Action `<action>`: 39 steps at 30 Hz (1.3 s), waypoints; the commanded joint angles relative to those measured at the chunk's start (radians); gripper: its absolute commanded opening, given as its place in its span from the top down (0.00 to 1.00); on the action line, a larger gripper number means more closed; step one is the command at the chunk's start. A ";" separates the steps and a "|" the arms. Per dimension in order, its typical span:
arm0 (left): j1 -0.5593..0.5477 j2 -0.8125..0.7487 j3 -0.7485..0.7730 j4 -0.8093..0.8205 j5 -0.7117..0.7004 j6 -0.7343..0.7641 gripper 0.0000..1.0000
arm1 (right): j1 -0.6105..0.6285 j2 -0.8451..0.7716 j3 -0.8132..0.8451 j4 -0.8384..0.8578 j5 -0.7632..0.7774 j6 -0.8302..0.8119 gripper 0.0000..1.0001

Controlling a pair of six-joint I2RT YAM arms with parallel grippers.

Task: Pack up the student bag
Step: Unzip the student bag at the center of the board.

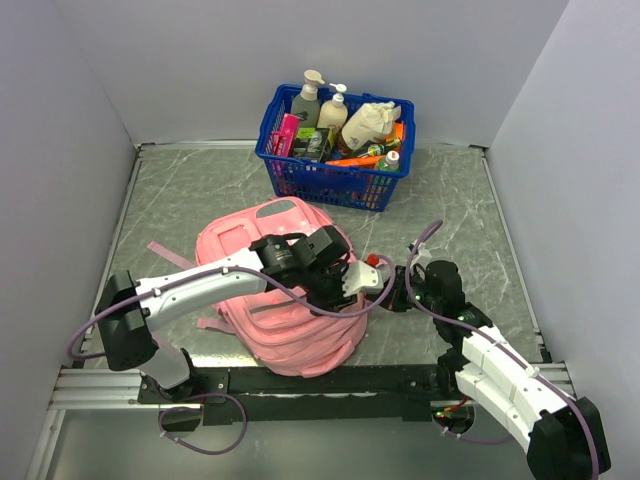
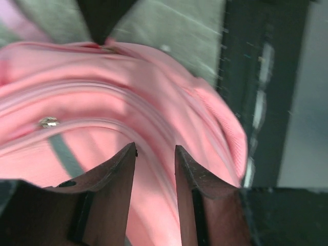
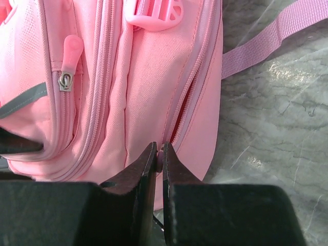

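- We're pinching the zip tab (image 3: 161, 152) in the right gripper (image 3: 159, 155); pulling askew risks it slipping out.
- Left gripper (image 2: 155, 151) is hovering part-open, empty, over the bag (image 1: 226, 243); unpinned, the bag may drag.

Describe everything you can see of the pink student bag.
The student bag is a large, soft pink fabric backpack lying on the table near the arms' bases. It shows zip lines, a pocket zip pull, a grey strip, a grey-white patch, a pink plastic buckle and a webbing strap trailing on the table. The right end effector is pinched shut on its side zip seam; the left end effector hovers open above it.
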 commanded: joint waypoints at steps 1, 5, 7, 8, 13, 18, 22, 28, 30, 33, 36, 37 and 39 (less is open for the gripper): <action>-0.028 0.003 0.033 0.106 -0.188 -0.084 0.59 | -0.005 -0.017 0.008 0.045 -0.030 -0.010 1.00; -0.082 0.012 0.010 0.132 -0.311 -0.067 0.58 | -0.004 -0.017 0.002 0.059 -0.045 -0.001 1.00; -0.109 0.012 -0.022 0.161 -0.378 -0.040 0.58 | -0.005 -0.020 0.000 0.067 -0.054 0.001 1.00; -0.120 0.011 -0.034 0.172 -0.420 -0.030 0.57 | -0.004 -0.020 0.000 0.067 -0.056 0.001 1.00; -0.177 -0.006 -0.108 0.211 -0.573 0.037 0.51 | -0.005 -0.023 0.005 0.062 -0.056 -0.012 1.00; -0.195 -0.008 -0.111 0.226 -0.648 0.036 0.44 | -0.005 -0.023 0.011 0.051 -0.053 -0.019 1.00; -0.192 -0.023 -0.129 0.252 -0.736 0.031 0.43 | -0.004 -0.040 0.006 0.044 -0.048 -0.021 1.00; -0.130 -0.057 -0.181 0.248 -0.739 0.023 0.90 | -0.004 -0.036 0.012 0.042 -0.050 -0.019 1.00; -0.122 -0.064 -0.178 0.240 -0.681 0.004 0.99 | -0.004 -0.023 0.018 0.042 -0.046 -0.019 1.00; -0.117 -0.071 -0.130 0.188 -0.549 0.002 0.99 | -0.005 -0.002 0.023 0.036 -0.024 -0.019 1.00; -0.109 -0.081 -0.051 0.099 -0.337 0.049 0.99 | -0.005 0.030 0.031 0.036 -0.004 -0.021 1.00; -0.109 -0.084 -0.031 0.044 -0.279 0.077 0.99 | -0.005 0.040 0.034 0.038 0.001 -0.022 1.00; -0.108 -0.106 0.001 0.007 -0.090 0.127 0.99 | -0.005 0.067 0.043 0.051 0.009 -0.022 1.00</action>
